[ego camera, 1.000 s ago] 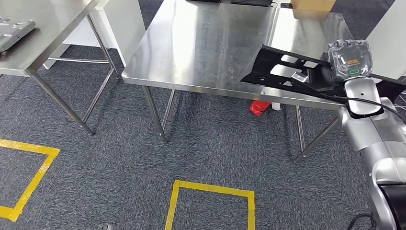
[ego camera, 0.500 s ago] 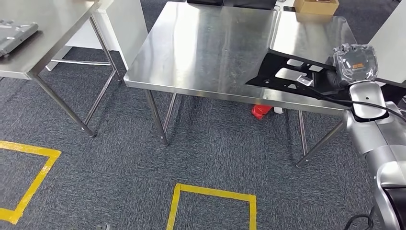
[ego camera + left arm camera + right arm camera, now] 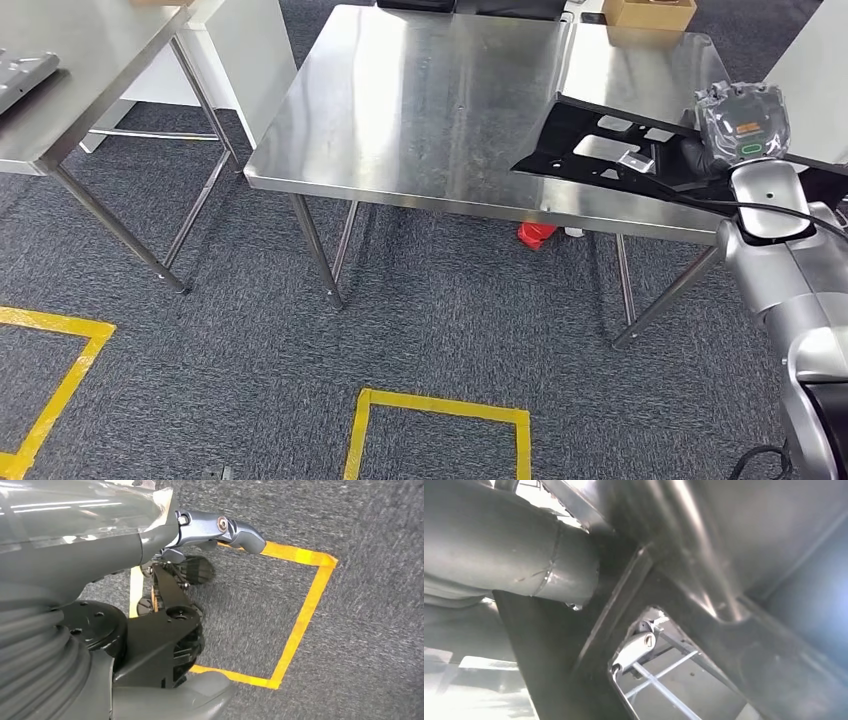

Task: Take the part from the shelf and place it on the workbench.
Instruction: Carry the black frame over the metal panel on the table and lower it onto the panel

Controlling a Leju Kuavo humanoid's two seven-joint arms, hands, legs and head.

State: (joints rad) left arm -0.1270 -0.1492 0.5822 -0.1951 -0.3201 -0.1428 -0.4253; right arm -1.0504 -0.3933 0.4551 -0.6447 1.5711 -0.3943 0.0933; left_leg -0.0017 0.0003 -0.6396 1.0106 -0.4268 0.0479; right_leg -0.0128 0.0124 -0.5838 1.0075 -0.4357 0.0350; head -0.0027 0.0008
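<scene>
Grey carpet marked with yellow tape squares point(image 3: 440, 425) runs beneath a steel worktop point(image 3: 420, 110), with a cardboard box point(image 3: 650, 12) beyond its far edge. Over the near right part of the worktop the right hand point(image 3: 735, 125) grips a flat black part point(image 3: 590, 140) with cut-out openings; the part is tilted, and whether it touches the steel cannot be told. A red object point(image 3: 535, 235) lies on the floor below. In the left wrist view the left hand point(image 3: 200, 545) hangs over the carpet, fingers apart, holding nothing.
</scene>
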